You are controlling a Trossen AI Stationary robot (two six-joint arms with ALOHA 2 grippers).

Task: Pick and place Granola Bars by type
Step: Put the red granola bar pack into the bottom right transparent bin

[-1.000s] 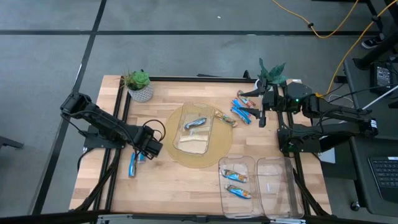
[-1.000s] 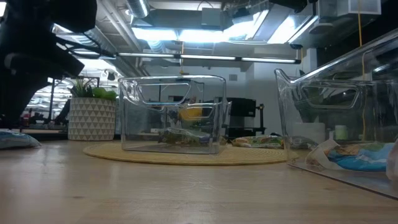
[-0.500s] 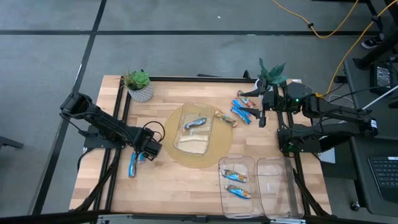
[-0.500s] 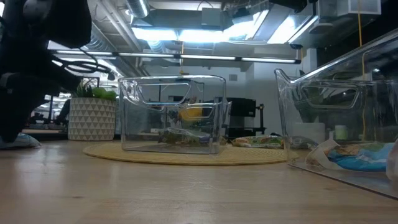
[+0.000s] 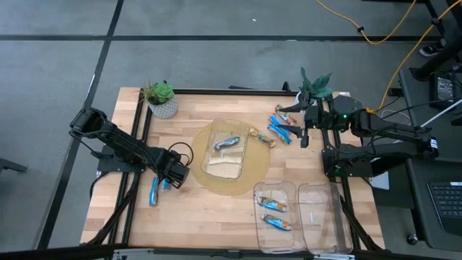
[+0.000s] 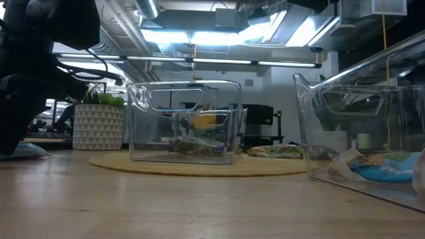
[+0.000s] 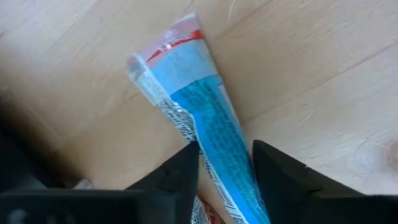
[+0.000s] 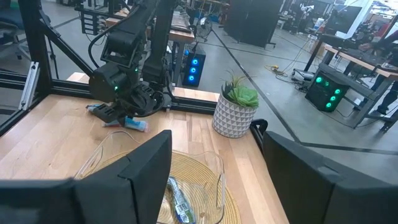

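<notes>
My left gripper (image 5: 166, 180) is low at the table's left side, closing on a blue-and-silver granola bar (image 5: 154, 192), which lies flat on the wood (image 7: 186, 81). My right gripper (image 5: 304, 137) waits open at the far right, beside a heap of bars (image 5: 281, 130). Another blue bar (image 5: 227, 143) lies in the clear bin on the round woven mat (image 5: 245, 186). A multicoloured bar (image 5: 261, 136) rests on the mat's far right rim. Two multicoloured bars (image 5: 274, 205) lie in the left of the two near-right bins. My left gripper has the blue bar between its two fingers (image 7: 180, 174), across its width (image 7: 224, 155), some way back from its red-and-white crimped end (image 7: 168, 50). The fingers point almost straight down. The bar still lies on the table, its crimped end pointing away from the gripper.
A potted plant (image 5: 162, 99) stands at the far left corner, and another plant (image 5: 315, 83) at the far right. Two clear bins (image 5: 321, 217) stand side by side at the near right. The centre bin (image 6: 182, 123) stands on the mat. Bare wood lies along the near edge.
My left gripper has come down and slightly toward the near side, onto the blue bar. The bar has stayed where it lay. My right arm has kept still.
</notes>
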